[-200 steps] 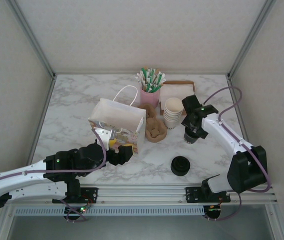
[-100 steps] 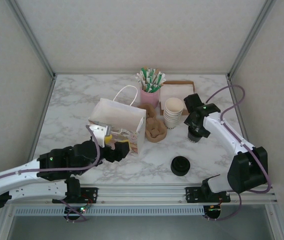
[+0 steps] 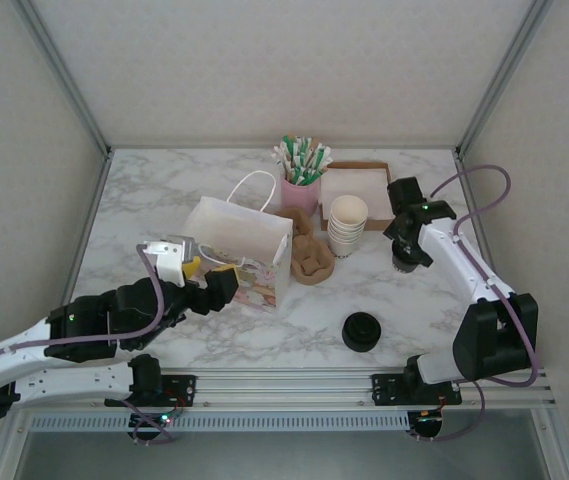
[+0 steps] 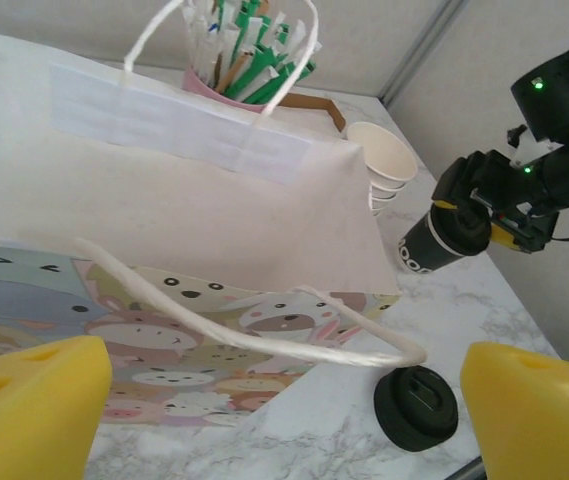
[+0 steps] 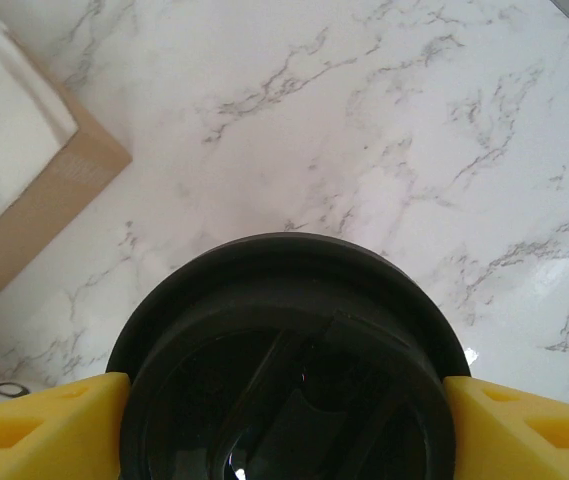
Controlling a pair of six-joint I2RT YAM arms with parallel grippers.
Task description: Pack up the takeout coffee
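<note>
1. Right gripper [image 5: 284,425]: jaws closed on the takeout coffee [image 4: 427,245], one yellow fingertip [image 5: 34,430] pressed to each side of its round black lid. In the left wrist view the cup hangs tilted from the grip, dark-bodied with a pale band under the lid. It sits over the right part of the table, just right of the cup stack and in front of the napkin box. Whether its base touches the marble cannot be determined.
2. Left gripper [image 4: 284,400]: jaws spread wide, nothing between the pads. It faces the printed front of the gift bag, and the bag's near cord handle droops across its field of view.
3. Marble table [image 3: 134,200]: white with grey veining, bearing all the items below.
4. Gift bag [image 3: 239,238]: white paper with a cartoon-animal print on its lower front, standing upright at centre-left with its mouth open.
5. Napkin box [image 3: 356,183]: brown cardboard holding white napkins, at the rear right.
6. Cup carrier [image 3: 312,262]: brown moulded pulp, just right of the bag.
7. Cup stack [image 3: 347,225]: lidless cream cups nested upright, between the carrier and the napkin box.
8. Pink holder [image 3: 301,195]: packed with green-and-white wrapped straws, behind the carrier.
9. Black lids [image 3: 361,331]: a small pile near the front edge, well apart from the rest.
</note>
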